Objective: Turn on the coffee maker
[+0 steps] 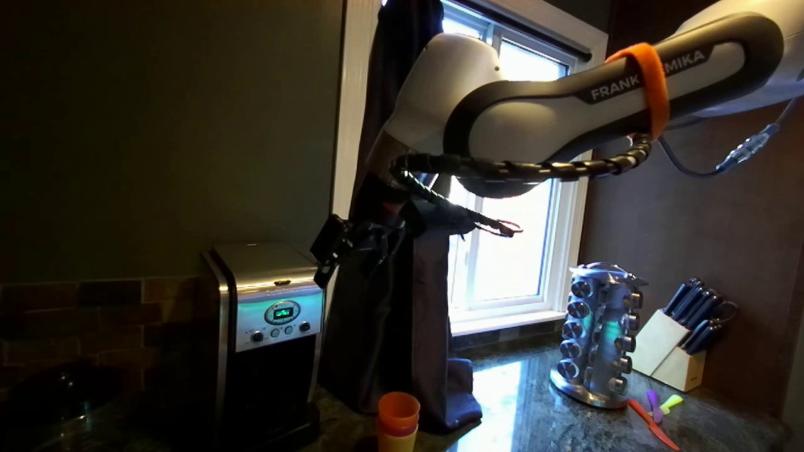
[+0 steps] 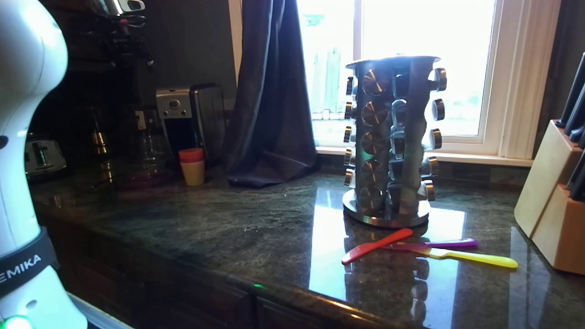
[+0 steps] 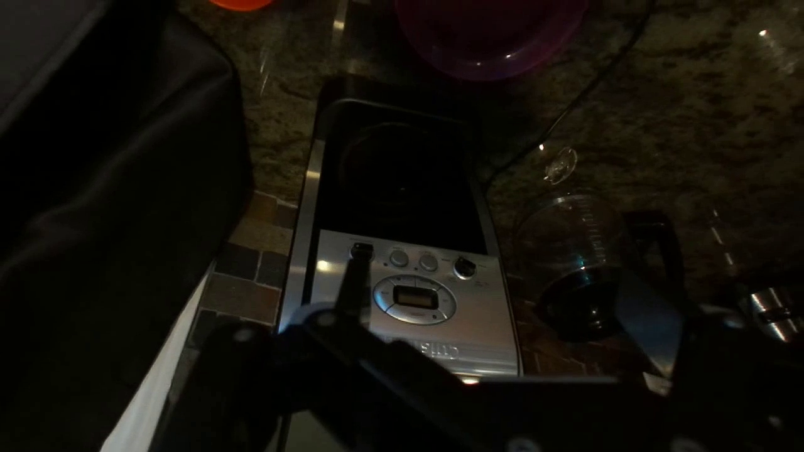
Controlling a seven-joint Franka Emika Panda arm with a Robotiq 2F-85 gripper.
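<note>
The coffee maker is a boxy black appliance with a silver panel; it stands at the left in an exterior view [image 1: 279, 314], farther back in an exterior view [image 2: 173, 103], and in the middle of the wrist view [image 3: 452, 333]. Its panel has a small display [image 3: 415, 297], two round buttons [image 3: 413, 260] and a dark knob on each side. My gripper [image 3: 493, 276] is open and empty, its fingers wide apart. In the wrist view the left finger overlaps the panel just below the left knob [image 3: 362, 250]; contact cannot be told. The gripper is dark in an exterior view [image 1: 352, 248], near the machine's upper right.
A glass carafe [image 3: 565, 245] lies beside the coffee maker. Stacked cups [image 1: 398, 417] stand in front, near a dark curtain [image 2: 274, 114]. A purple plate [image 3: 493, 44] lies on the counter. A spice rack [image 2: 388, 137], knife block [image 1: 669, 348] and plastic knives [image 2: 429, 249] are farther along.
</note>
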